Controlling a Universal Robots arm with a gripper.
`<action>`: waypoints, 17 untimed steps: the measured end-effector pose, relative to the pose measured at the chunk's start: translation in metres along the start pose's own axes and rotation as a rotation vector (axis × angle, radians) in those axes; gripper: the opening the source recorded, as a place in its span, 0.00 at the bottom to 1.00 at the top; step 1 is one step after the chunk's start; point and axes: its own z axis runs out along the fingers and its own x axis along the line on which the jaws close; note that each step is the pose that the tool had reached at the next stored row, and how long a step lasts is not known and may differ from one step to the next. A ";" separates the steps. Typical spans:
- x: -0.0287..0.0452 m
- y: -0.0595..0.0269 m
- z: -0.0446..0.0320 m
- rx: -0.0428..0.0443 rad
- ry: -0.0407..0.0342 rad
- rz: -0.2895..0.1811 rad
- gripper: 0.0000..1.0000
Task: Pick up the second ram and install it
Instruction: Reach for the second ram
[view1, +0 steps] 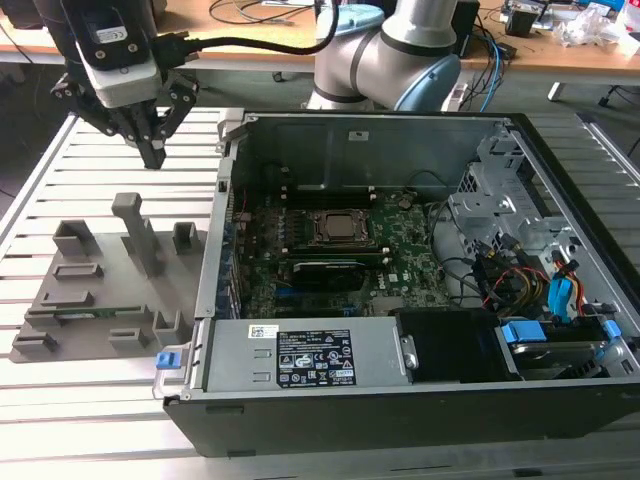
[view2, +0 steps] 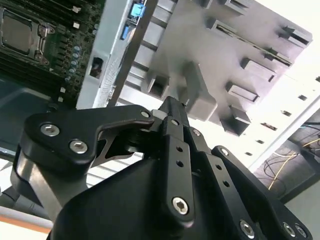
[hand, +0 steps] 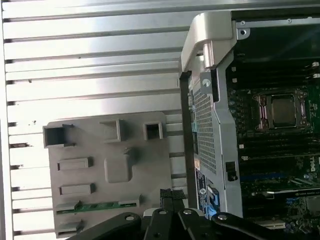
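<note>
We see the gripper (view1: 153, 157) hanging above the far part of the grey holder tray (view1: 100, 285), jaws pressed together with nothing between them. In both wrist views the gripper (view2: 172, 104) (hand: 171, 194) sits over the holder tray (view2: 200, 40) (hand: 100, 145) with the same closed jaws.

The second ram (view1: 92, 312) lies in a slot along the tray's near edge, long side running across the tray. We mark it in the first wrist view too, second ram (hand: 97, 205), a thin green strip. It is apart from the jaws and nearer the camera than they are in the exterior view. No contact.

The tray rests on the slatted counter (view1: 100, 420), just beside the open computer case (view1: 400, 405) on the exterior view's left. The motherboard (view1: 400, 262) lies inside the case.
</note>
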 end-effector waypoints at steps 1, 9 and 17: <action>0.0064 -0.0005 0.0000 0.0000 0.0000 0.000 0.11; 0.0542 -0.0041 -0.0002 0.0000 0.0000 0.000 0.11; 0.0778 -0.0214 -0.0006 0.0000 0.0000 0.000 0.11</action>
